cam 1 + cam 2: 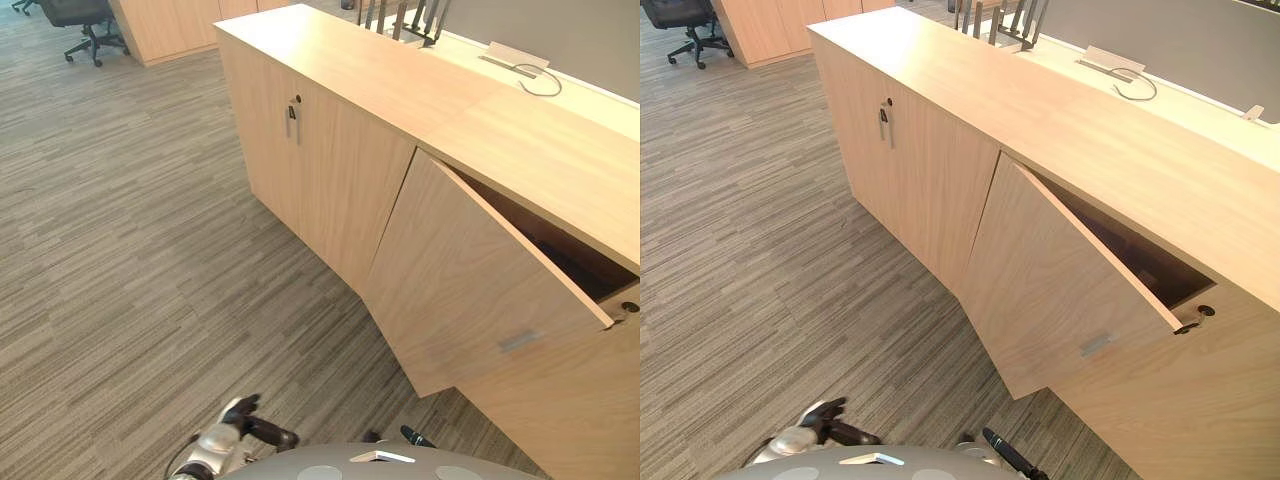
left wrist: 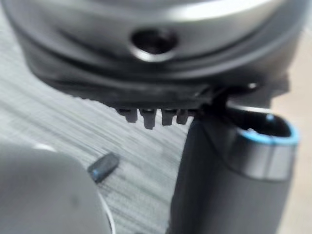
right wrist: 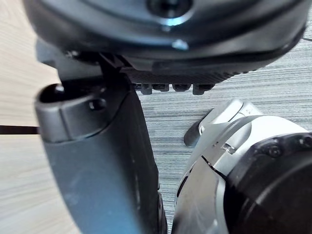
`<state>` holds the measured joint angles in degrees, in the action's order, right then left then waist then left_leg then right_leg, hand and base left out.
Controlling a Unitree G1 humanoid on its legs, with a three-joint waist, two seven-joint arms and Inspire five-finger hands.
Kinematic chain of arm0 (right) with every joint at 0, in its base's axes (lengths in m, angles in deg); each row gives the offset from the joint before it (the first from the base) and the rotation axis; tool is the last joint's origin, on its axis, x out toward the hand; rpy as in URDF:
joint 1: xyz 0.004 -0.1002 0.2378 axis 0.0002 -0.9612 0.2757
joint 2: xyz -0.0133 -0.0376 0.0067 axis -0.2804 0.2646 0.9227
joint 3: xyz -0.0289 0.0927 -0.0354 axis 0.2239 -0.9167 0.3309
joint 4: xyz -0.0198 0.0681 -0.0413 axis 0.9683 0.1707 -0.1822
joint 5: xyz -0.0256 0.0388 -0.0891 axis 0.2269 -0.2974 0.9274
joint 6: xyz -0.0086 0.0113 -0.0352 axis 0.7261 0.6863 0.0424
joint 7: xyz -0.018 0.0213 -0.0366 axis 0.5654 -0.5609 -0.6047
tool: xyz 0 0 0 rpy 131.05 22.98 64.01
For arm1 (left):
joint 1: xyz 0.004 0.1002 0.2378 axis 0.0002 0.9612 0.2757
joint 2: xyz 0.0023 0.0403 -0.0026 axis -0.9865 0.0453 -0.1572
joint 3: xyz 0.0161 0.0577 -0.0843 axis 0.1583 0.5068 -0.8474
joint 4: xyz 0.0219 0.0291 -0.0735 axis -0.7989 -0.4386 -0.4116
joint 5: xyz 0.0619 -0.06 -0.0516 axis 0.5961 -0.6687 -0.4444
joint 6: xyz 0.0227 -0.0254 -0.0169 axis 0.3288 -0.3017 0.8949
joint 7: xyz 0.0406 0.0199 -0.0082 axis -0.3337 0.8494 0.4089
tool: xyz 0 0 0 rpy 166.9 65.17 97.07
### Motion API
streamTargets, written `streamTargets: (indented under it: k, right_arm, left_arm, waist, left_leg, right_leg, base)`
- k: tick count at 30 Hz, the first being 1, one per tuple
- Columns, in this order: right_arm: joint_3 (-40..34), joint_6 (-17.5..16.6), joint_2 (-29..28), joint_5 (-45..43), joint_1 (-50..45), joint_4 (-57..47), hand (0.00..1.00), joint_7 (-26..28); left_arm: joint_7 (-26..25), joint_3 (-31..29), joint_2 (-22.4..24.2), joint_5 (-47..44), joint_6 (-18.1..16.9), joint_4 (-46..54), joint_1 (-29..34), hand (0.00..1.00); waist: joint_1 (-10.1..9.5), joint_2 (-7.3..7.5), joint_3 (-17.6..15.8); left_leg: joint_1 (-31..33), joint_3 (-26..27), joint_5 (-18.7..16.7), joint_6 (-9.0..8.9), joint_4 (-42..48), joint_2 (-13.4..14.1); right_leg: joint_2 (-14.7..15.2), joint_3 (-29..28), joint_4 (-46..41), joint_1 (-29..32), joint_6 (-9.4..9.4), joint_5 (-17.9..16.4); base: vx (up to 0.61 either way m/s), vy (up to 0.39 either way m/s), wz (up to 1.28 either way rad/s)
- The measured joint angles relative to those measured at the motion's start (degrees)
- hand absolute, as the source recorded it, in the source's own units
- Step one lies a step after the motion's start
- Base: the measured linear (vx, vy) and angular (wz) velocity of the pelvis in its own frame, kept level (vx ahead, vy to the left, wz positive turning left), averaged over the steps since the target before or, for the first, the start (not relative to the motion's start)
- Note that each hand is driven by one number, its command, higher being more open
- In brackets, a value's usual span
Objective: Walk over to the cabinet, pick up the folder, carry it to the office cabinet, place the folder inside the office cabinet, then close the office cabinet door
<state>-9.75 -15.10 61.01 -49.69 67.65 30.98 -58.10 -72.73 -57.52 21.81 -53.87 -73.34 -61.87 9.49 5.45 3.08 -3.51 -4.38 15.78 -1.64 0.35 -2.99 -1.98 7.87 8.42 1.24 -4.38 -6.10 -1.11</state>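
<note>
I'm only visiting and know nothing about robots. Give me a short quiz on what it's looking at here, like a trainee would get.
1. True or false: every door of the cabinet is shut.
2. What stands far off on the carpet? A) ladder B) office chair C) bin
3. Fill in: on the desktop behind the cabinet lies a looped ____.

Key
1. False: the door on the robot's right hangs open.
2. B.
3. cable.
</note>
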Motion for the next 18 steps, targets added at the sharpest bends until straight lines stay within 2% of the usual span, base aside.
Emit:
streamTargets:
  k: [1,2,3,4,5,6,9,11,13,14,18]
  right_arm:
    - [-0.22,0.27,0.01,-0.06,0.01,0.19,1.00,0.06]
    - [-0.44,0.46,0.51,-0.46,0.02,0.89,1.00,0.25]
    - [-1.04,0.55,1.53,-0.64,0.05,1.39,1.00,0.58]
    - [-1.43,0.52,1.98,-0.70,0.01,1.37,1.00,0.65]
    - [-2.67,0.37,2.15,-0.82,0.01,1.15,1.00,0.74]
    - [-3.11,0.24,2.32,-0.87,0.04,1.05,1.00,1.01]
    - [-3.32,0.26,2.37,-0.84,0.14,1.08,1.00,1.68]
    - [-2.27,0.23,2.14,-0.97,0.28,1.05,1.00,1.49]
    - [0.11,0.08,2.03,-1.19,1.36,1.06,1.00,1.44]
    - [0.70,0.04,2.04,-1.75,1.58,1.06,1.00,1.40]
    - [5.03,-0.74,1.90,-2.96,0.40,-0.25,1.00,-0.03]
  left_arm:
    - [-0.65,-1.87,-0.07,-0.55,0.22,0.15,0.25,1.00]
    - [-1.57,-5.10,-0.28,-4.00,0.63,0.41,0.59,1.00]
    - [-1.72,-8.81,0.02,-8.65,0.64,0.84,2.47,1.00]
    - [-1.71,-10.75,0.28,-11.02,0.61,1.19,3.58,1.00]
    - [-1.94,-15.34,1.56,-14.93,0.55,1.52,6.31,1.00]
    - [-2.41,-17.39,2.40,-15.85,0.51,1.50,7.40,1.00]
    - [-3.19,-22.52,6.05,-20.57,0.18,1.45,9.41,1.00]
    - [-3.17,-25.17,6.80,-22.68,-0.14,1.47,9.43,1.00]
    - [-3.41,-25.70,7.13,-22.61,-0.49,1.47,9.41,1.00]
    - [-3.55,-25.72,7.17,-22.58,-0.56,1.48,9.35,1.00]
    - [-6.93,-23.20,6.73,-20.82,-0.70,2.57,9.48,1.00]
  waist:
    - [-0.41,0.17,-0.15]
    - [-0.96,-0.08,-0.34]
    - [-1.85,-1.92,-0.57]
    - [-2.29,-2.61,-0.72]
    - [-2.88,-4.14,-0.46]
    - [-3.47,-4.64,-0.72]
    - [-4.40,-4.60,-0.93]
    - [-5.56,-4.11,-0.86]
    - [-6.24,-3.36,-0.45]
    - [-6.36,-3.30,-0.58]
    - [-6.57,-3.09,-0.26]
  left_leg:
    - [1.27,0.04,-1.54,0.14,3.32,0.52]
    - [5.35,0.18,-6.47,-0.01,13.81,2.86]
    - [8.94,0.12,-12.00,-0.52,24.59,6.77]
    - [10.20,0.01,-14.05,-0.75,28.92,8.71]
    - [12.87,-1.77,-15.89,-1.31,37.49,11.26]
    - [14.04,-3.54,-15.68,-1.31,40.38,11.66]
    - [13.91,-8.17,-15.65,-1.35,41.73,10.54]
    - [13.14,-12.90,-15.69,-1.41,39.21,7.78]
    - [10.21,-18.77,-16.18,-2.10,31.69,4.28]
    - [9.58,-18.96,-16.50,-2.51,29.65,3.83]
    - [7.03,-13.29,-16.06,-1.88,25.25,3.03]
  right_leg:
    - [-0.02,-0.03,-0.42,-0.02,0.23,-0.15]
    - [-0.72,-0.17,-1.32,-0.04,1.03,-0.75]
    - [-2.66,-0.65,-2.17,-0.17,1.75,-1.64]
    - [-3.99,-1.21,-2.43,-0.32,2.09,-2.04]
    - [-6.13,-2.79,-2.46,-1.18,2.73,-2.55]
    - [-6.57,-3.99,-2.58,-1.30,2.66,-2.59]
    - [-6.87,-7.25,-3.11,-1.06,2.65,-2.58]
    - [-6.69,-11.22,-3.20,0.64,2.51,-1.80]
    - [-5.98,-14.77,-2.18,2.81,1.80,-0.16]
    - [-5.73,-15.67,-1.54,3.18,1.87,0.36]
    - [-3.89,-20.24,1.73,3.23,2.77,2.80]
  base:
    - [-0.03,-0.076,-0.02]
    - [-0.09,-0.088,-0.17]
    - [-0.10,-0.067,-0.29]
    - [-0.09,0.011,-0.45]
    - [-0.02,0.045,-0.48]
    - [0.00,0.051,-0.49]
    - [0.00,0.088,-0.44]
    - [-0.05,0.139,-0.59]
    - [-0.07,0.117,-0.75]
    - [-0.07,0.093,-0.70]
    - [-0.04,0.126,-0.70]
